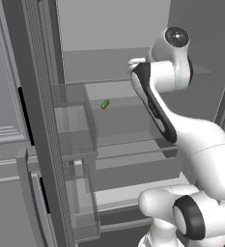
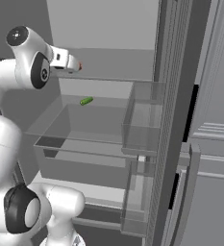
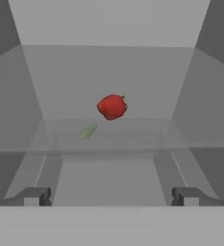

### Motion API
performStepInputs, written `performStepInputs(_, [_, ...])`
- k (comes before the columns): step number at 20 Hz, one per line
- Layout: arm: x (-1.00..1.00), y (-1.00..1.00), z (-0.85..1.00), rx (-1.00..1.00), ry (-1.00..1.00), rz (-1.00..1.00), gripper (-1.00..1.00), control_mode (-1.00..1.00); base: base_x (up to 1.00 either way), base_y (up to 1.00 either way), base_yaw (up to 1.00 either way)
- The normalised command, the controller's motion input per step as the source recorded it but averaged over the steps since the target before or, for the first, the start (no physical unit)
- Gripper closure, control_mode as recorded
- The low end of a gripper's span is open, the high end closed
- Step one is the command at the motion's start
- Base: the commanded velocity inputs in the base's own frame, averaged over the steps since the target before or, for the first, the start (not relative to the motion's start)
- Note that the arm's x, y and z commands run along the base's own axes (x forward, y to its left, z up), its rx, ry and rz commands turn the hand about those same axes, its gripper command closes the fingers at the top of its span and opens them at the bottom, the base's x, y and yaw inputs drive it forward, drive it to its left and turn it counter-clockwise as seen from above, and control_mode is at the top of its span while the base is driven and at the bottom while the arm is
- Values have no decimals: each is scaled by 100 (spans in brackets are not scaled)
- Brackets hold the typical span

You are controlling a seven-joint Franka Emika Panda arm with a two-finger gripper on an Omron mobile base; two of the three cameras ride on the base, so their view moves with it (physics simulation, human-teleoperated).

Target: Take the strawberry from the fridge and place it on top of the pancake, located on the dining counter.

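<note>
The fridge (image 1: 109,29) stands open, with a pale interior and glass shelves. In the hand view the strawberry (image 3: 112,106), small, red and roundish, rests on an upper glass shelf (image 3: 108,126), straight ahead of my gripper (image 3: 112,196) and a short way off. The gripper is open, its fingertips (image 3: 36,196) wide apart with nothing between them. From the right base view the hand (image 2: 65,60) reaches into the fridge (image 2: 99,24) at upper-shelf height, and the strawberry (image 2: 80,66) is a red speck just past it. The pancake and the dining counter are out of view.
A small green oblong item (image 1: 105,103) (image 2: 86,101) (image 3: 88,130) lies on the shelf below the strawberry's. Clear door bins (image 1: 75,120) (image 2: 142,115) hang on the open doors at both sides. A drawer (image 2: 84,144) sits under the lower shelf.
</note>
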Motion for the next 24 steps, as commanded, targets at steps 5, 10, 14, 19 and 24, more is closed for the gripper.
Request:
performStepInputs(5, [35, 0, -9, 0, 0, 0, -100, -100, 0, 0, 0])
performStepInputs(10, [34, 0, -18, 0, 0, 0, -100, -100, 0, 0, 0])
performStepInputs(14, [46, -7, -8, 0, 0, 0, -100, -100, 0, 0, 0])
performStepInputs(19, [45, -6, -8, 0, 0, 1, -100, -100, 0, 0, 0])
performStepInputs(24, [36, -1, -7, 0, 0, 0, -100, -100, 0, 0, 0])
